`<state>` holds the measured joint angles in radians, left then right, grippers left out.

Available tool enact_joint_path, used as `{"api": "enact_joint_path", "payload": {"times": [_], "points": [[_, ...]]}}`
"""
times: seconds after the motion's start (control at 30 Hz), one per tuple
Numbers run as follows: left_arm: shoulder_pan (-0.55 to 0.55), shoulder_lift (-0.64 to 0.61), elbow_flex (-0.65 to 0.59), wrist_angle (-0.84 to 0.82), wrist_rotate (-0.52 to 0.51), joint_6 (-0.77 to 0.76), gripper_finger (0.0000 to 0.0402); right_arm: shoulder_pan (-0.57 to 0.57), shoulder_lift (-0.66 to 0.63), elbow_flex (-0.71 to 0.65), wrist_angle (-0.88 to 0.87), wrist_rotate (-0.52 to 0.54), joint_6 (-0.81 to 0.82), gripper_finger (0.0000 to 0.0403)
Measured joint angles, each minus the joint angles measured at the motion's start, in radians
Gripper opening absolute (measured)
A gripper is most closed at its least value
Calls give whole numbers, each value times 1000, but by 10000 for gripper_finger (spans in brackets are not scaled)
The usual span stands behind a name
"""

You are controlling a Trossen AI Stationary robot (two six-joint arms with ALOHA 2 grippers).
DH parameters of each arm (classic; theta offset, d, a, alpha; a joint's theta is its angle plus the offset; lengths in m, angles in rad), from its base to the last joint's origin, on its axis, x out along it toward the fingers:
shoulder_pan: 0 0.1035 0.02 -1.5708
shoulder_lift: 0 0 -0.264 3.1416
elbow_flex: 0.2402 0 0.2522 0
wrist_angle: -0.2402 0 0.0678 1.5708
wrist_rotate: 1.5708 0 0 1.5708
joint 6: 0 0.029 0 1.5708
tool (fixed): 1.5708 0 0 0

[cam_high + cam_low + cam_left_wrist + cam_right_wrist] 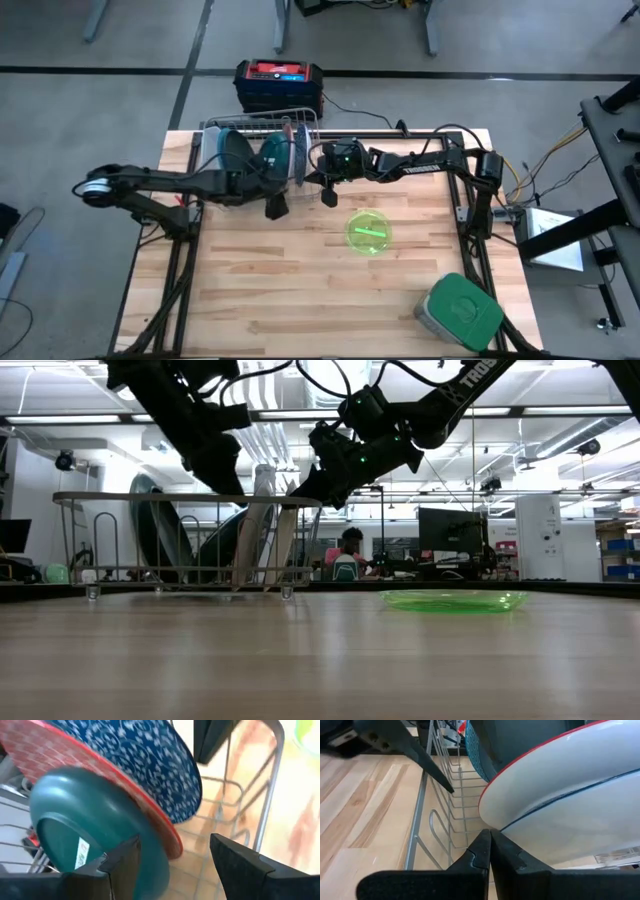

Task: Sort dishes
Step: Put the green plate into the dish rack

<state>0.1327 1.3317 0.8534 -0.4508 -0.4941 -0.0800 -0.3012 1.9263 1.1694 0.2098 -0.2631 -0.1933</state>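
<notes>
The dishes are standing on edge in the rack (262, 128) at the desk's far edge, toward its left corner, packed close: a teal bowl (90, 827), a red-patterned plate (145, 775) beside it, and a blue-patterned plate (570, 805) with a white underside at the rack's right end. A lime plate (368, 231) is lying flat near the desk's middle, well apart from the rack, and a green-lidded box (460, 310) is sitting by the near right corner.

The left gripper (172, 857) is reaching in at the teal bowl with its fingers spread, one finger across the bowl's rim and the other on the far side of the red plate's edge. Nothing is gripped yet.

The right gripper (489, 850) is sitting pinched shut and empty, just below the blue plate's rim, close beside the rack wires.

The risk, as I judge it, lies in that wide spread: closing now could be catching both bowl and red plate together, dragging one out crooked. Leaning dishes could be sliding or toppling once a neighbour lifts. The two arms are also crowding one end of the rack, so a sideways move by either could be knocking the other, or snagging a wire.
</notes>
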Motion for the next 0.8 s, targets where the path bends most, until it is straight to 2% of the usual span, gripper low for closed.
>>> {"api": "enact_joint_path", "payload": {"times": [0.07, 0.33, 0.43, 0.53, 0.6, 0.7, 0.8], "points": [[-7, 13, -1, 16, -38, -4, 230, 0, 0, 0, 1, 0, 2, 0], [2, 68, 51, -20, -37, 11, 230, 0, 0, 0, 2, 0, 2, 0], [2, 78, 112, -121, -11, 5, 229, 0, 0, 0, 1, 0, 2, 0], [6, 85, 199, -349, -64, 27, 227, 0, 0, 0, 0, 0, 1, 0], [23, 89, 261, -408, -90, 14, 226, 0, 0, 0, -1, 0, 0, 0], [67, 97, 286, -439, -25, 3, 226, 0, 0, 0, -1, 0, 0, 0], [83, 123, 280, -352, 51, 35, 226, 1, 0, 0, -1, -1, 1, 0]]}}
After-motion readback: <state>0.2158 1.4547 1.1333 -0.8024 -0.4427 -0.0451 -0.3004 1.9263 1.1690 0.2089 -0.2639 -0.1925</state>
